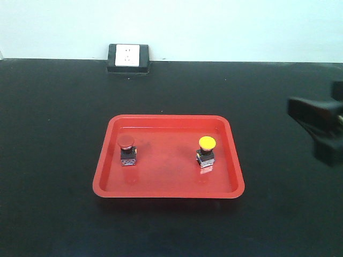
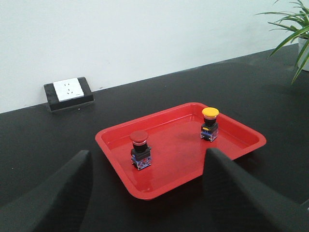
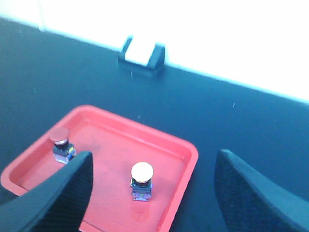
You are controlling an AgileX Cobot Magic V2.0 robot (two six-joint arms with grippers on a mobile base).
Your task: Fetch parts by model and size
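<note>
Two push-button parts stand upright in a red tray [image 1: 102,184]. The red-capped part [image 1: 126,150] is at the tray's left, the yellow-capped part [image 1: 206,150] at its right. My right gripper [image 1: 313,128] hovers blurred at the right edge, clear of the tray. In the right wrist view it [image 3: 152,200] is open to the right of the tray, with the yellow part [image 3: 142,181] between and beyond its fingers [image 3: 53,193] and the red part [image 3: 62,145] further left. My left gripper [image 2: 152,203] is open and empty, short of the tray's near corner [image 2: 145,193]. Beyond it are the red part [image 2: 140,150] and the yellow part [image 2: 210,124].
A white wall socket in a black block [image 1: 128,58] stands at the table's back edge against the wall. A green plant [image 2: 294,34] reaches in at the far right of the left wrist view. The table is black.
</note>
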